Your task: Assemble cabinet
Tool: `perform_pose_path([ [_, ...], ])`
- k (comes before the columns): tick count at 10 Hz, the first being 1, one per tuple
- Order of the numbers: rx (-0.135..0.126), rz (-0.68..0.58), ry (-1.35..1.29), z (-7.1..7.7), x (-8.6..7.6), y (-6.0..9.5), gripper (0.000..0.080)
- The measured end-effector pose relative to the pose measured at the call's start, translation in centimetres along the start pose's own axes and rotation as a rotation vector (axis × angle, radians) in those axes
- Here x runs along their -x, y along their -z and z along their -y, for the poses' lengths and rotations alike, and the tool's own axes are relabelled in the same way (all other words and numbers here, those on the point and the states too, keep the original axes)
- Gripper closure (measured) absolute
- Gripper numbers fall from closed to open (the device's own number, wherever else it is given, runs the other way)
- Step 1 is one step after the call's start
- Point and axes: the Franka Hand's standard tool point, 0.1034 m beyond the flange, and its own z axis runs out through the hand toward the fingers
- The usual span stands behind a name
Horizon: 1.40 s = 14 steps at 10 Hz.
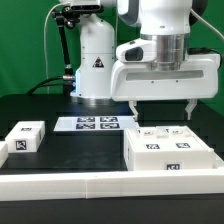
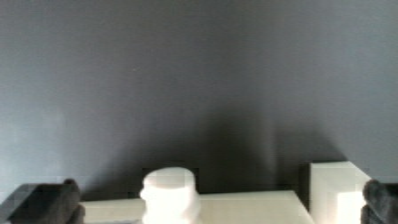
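Note:
The cabinet (image 1: 170, 152), a large white box with black-and-white tags on top, lies on the black table at the exterior view's right. My gripper (image 1: 161, 108) hangs just above its far edge, jaws wide apart and empty. In the wrist view the gripper (image 2: 210, 206) shows its dark fingertips (image 2: 36, 205) at both edges of the picture. Between them lie a flat white face of the cabinet (image 2: 240, 208), a rounded white knob (image 2: 169, 190) and a raised white wall (image 2: 334, 183). A smaller white tagged panel block (image 1: 25, 137) lies at the exterior view's left.
The marker board (image 1: 95, 123) lies flat in front of the robot's base (image 1: 95, 70). A long white rail (image 1: 100, 184) runs along the table's front edge. Black table surface (image 1: 75, 150) shows between the small block and the cabinet.

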Motion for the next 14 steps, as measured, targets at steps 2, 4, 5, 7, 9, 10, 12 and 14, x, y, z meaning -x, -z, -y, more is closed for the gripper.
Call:
perform_pose_path([
  [2, -0.005, -0.011, 0.026, -0.6, -0.3, -1.2, 0.0003],
  [4, -0.017, -0.009, 0.015, -0.7, -0.3, -1.9, 0.0003],
  [5, -0.019, -0.008, 0.013, -0.7, -0.3, -1.9, 0.0003],
  [7, -0.019, -0.004, 0.013, -0.8, -0.2, -2.1, 0.0003],
  [9, -0.02, -0.017, 0.0, -1.1, -0.1, -3.5, 0.0003],
  [10, -0.021, -0.025, 0.003, -0.9, -0.1, -3.8, 0.0003],
  [12, -0.021, -0.022, 0.013, -1.0, 0.0, -4.2, 0.0003],
  [14, -0.02, -0.024, 0.025, -1.1, 0.0, -4.3, 0.0003],
])
